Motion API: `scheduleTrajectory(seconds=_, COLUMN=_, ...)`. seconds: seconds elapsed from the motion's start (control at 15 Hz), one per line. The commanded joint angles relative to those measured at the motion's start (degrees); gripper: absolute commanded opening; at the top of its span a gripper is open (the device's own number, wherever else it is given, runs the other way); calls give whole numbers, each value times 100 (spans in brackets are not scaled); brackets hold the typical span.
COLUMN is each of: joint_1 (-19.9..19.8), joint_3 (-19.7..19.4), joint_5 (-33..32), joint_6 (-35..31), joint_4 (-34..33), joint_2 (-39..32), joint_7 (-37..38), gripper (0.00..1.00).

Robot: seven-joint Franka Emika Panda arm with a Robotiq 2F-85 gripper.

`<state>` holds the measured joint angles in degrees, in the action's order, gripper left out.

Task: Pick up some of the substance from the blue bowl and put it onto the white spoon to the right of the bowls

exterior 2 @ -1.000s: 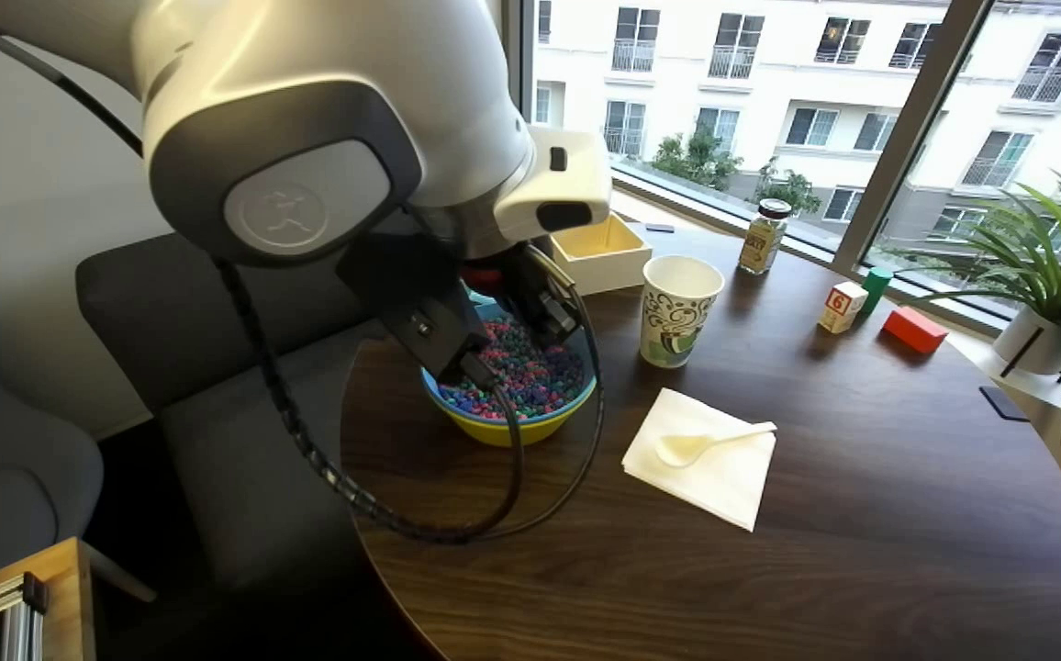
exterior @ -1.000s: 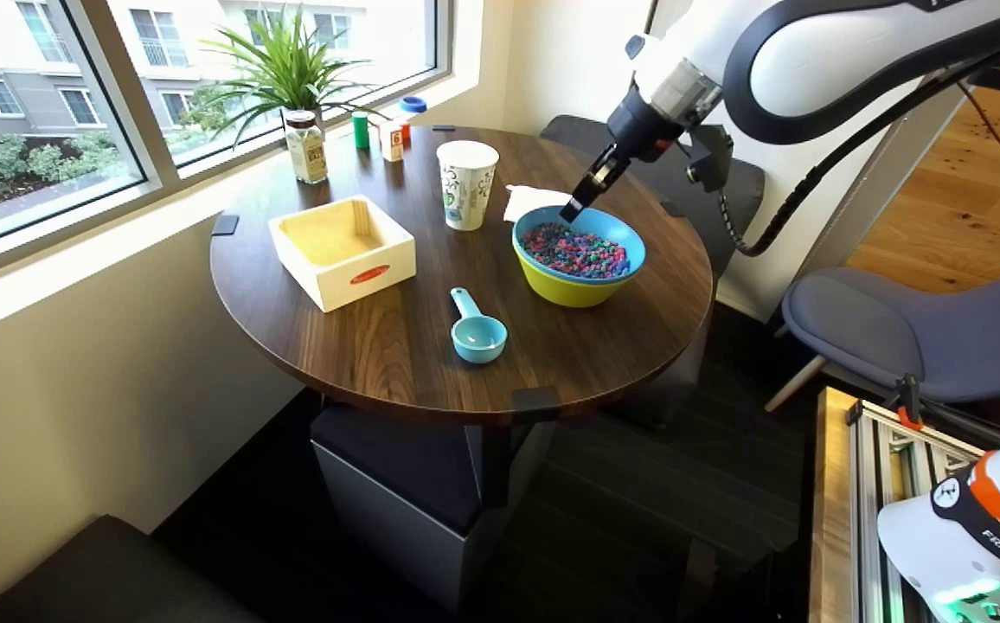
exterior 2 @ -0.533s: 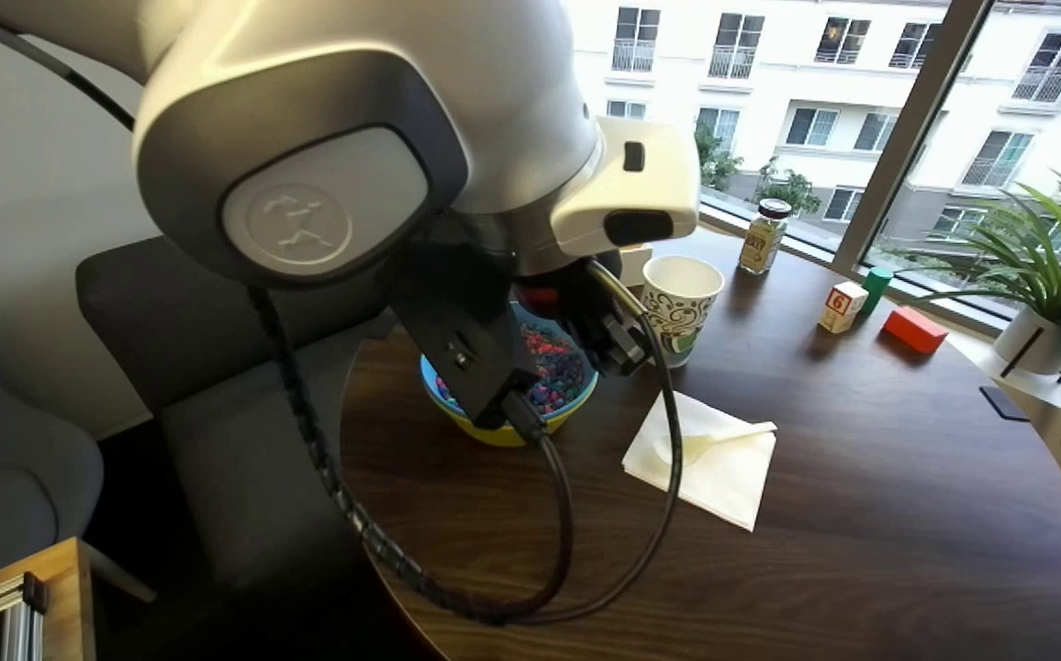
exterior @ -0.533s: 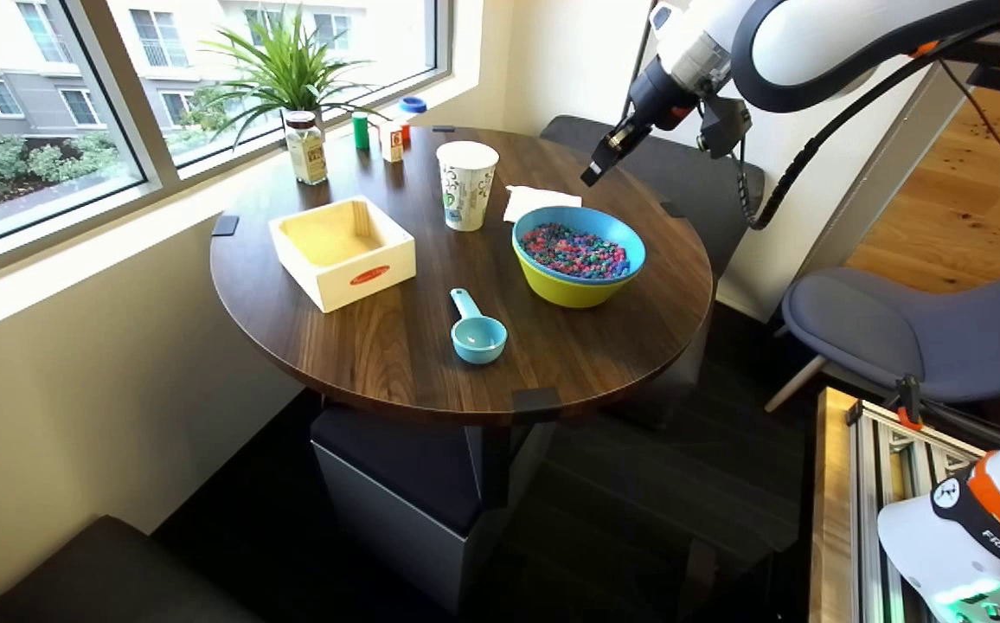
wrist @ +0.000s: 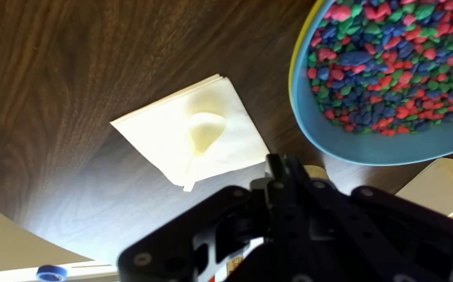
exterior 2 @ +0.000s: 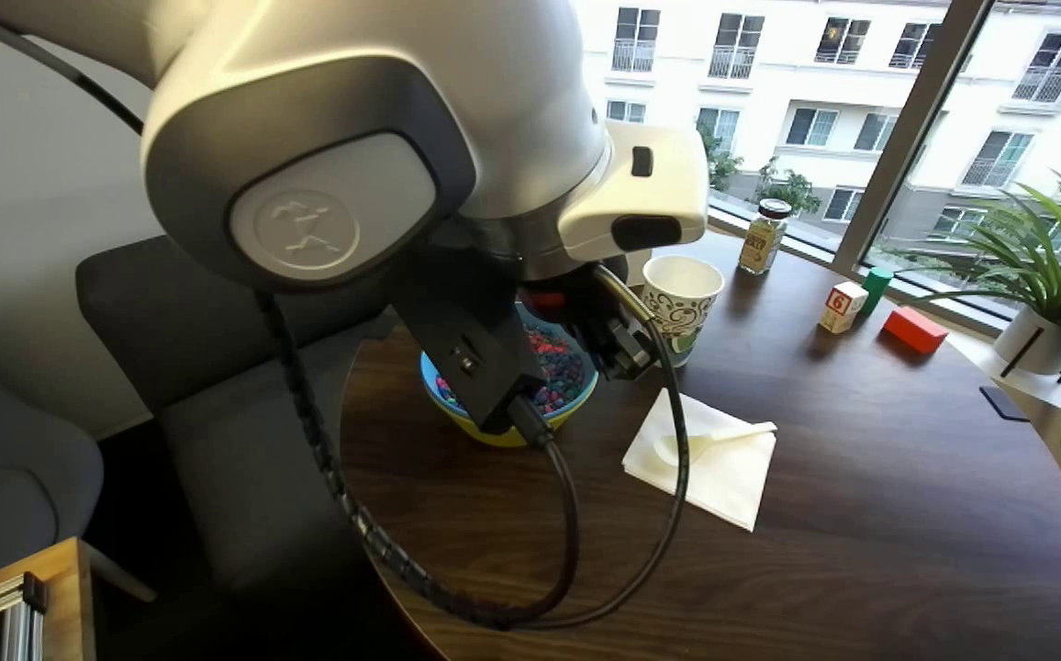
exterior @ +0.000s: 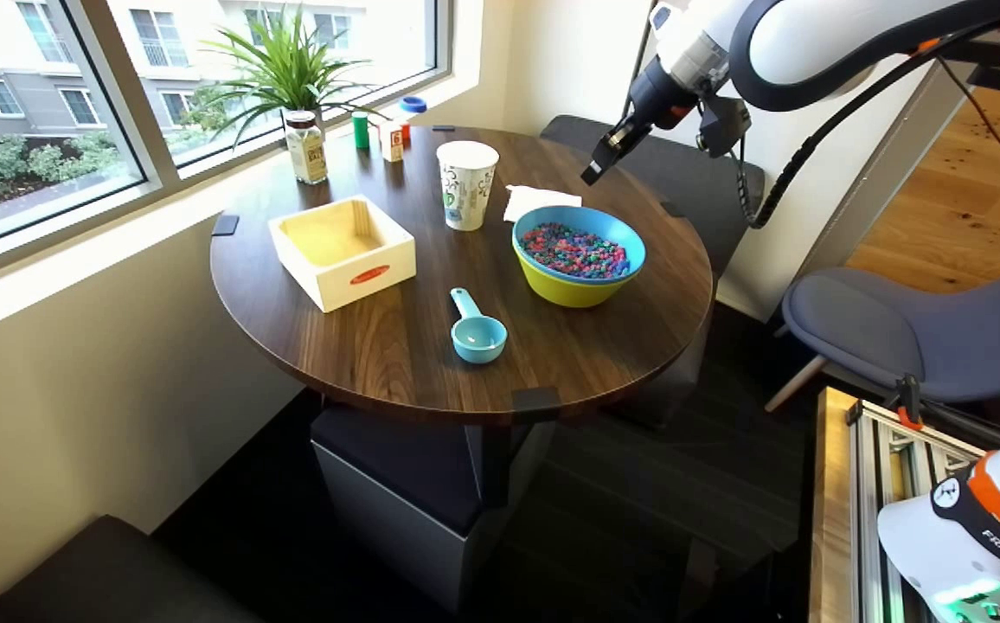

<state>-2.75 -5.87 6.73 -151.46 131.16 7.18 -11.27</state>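
Observation:
The blue bowl [exterior: 617, 227] with its yellow-green outside holds the substance [exterior: 576, 253], a heap of red, blue and green bits. In the wrist view the blue bowl [wrist: 367, 150] is at upper right with the substance [wrist: 399, 74] in it. The white spoon [wrist: 207, 131] lies on a white napkin [wrist: 238, 150], left of the bowl there. In an exterior view the spoon's handle [exterior 2: 740, 433] shows, with a cable crossing in front. My gripper [exterior: 592, 176] is above the table near the napkin, apart from the bowl. Its fingertips [wrist: 281, 158] are nearly together, with small greenish specks between them.
A patterned paper cup [exterior: 465, 186] stands near the bowl and napkin. A teal scoop [exterior: 478, 337] and a wooden box [exterior: 344, 264] are also on the table. A jar [exterior 2: 765, 237] and small blocks [exterior 2: 843, 308] stand near the window.
My gripper has risen from over the bowl and moved away from it toward the napkin. Over the last half second it has barely moved. The bowl, napkin and spoon are unmoved.

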Motion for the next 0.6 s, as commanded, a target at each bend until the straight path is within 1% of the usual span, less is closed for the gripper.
scheduleTrajectory(seconds=0.0, joint_1=-73, joint_3=-38, joint_5=-66, joint_6=-145, joint_4=-185, joint_2=-329, joint_7=68, gripper=1)
scheduleTrajectory(seconds=0.53, joint_1=-253, joint_3=-57, joint_5=-192, joint_6=-343, joint_4=-692, joint_2=-1150, joint_7=90, gripper=1)
